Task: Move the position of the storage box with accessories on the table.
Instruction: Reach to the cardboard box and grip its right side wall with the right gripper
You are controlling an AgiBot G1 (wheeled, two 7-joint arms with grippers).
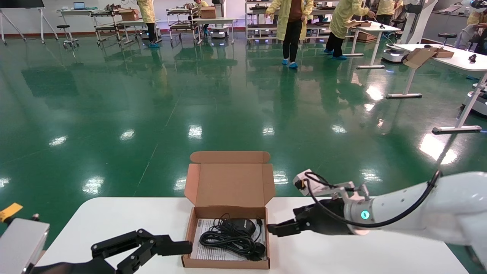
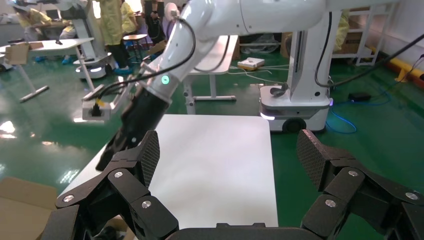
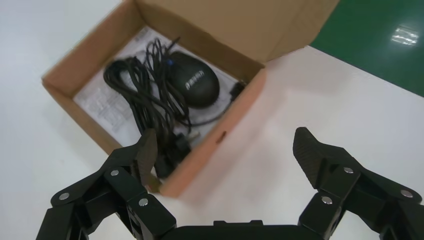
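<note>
1. Head view: box (image 1: 227, 243) at near middle of table (image 1: 114, 217), lid up, mouse (image 1: 240, 226) and cable on paper sheet (image 1: 213, 252) inside. Left gripper (image 1: 154, 247) raised well clear of the box, right gripper (image 1: 279, 229) just beside right wall.
2. Left wrist view: left gripper (image 2: 230, 165) spread wide, holding nothing.
3. Right wrist view: right gripper (image 3: 225, 160) released, one finger (image 3: 145, 155) over box wall. Looks like it is still moving in toward the box; next, bring it to the right wall, left gripper staying still.
</note>
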